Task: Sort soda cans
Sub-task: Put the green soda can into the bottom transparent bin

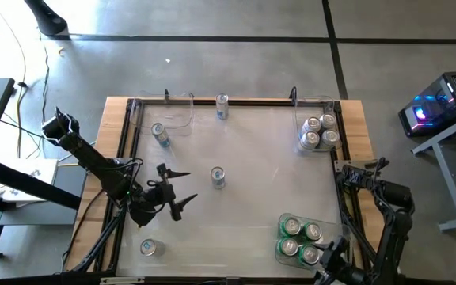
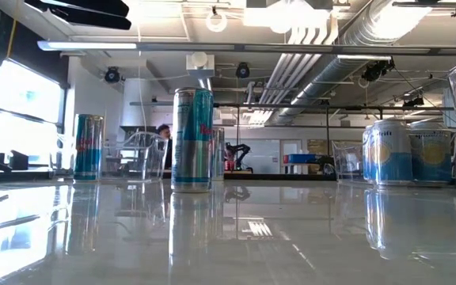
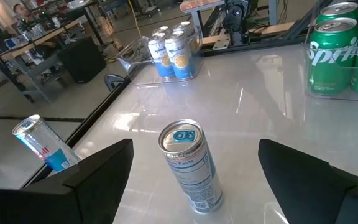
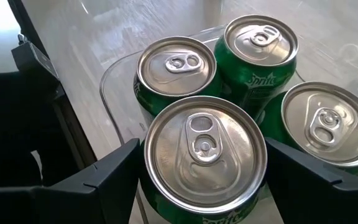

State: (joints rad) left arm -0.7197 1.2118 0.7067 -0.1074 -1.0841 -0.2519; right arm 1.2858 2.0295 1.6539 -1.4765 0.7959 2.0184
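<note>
Lining up left gripper (image 1: pixel 182 192), jaws apart, w/ slim blue-silver can (image 1: pixel 218 177) upright mid-table. Best: centre can btwn fingers, grip mid-body, close gently to avoid tipping. Right gripper (image 4: pixel 197 186), jaws closed on green Sprite can (image 4: pixel 205 149) in near bin (image 4: pixel 114 84).

Glossy white table (image 1: pixel 252 198) — shiny metal soda cans (image 4: pixel 204 155), clear plastic bins (image 1: pixel 167 119)

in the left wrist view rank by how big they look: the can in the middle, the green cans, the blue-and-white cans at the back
1. Green cans, about level with
2. the middle can; too close to rank, and the green ones are partly cut off by the frame.
3. Blue-and-white cans, clearly smallest, but also farthest from the camera, so not necessarily smaller cans.
</note>
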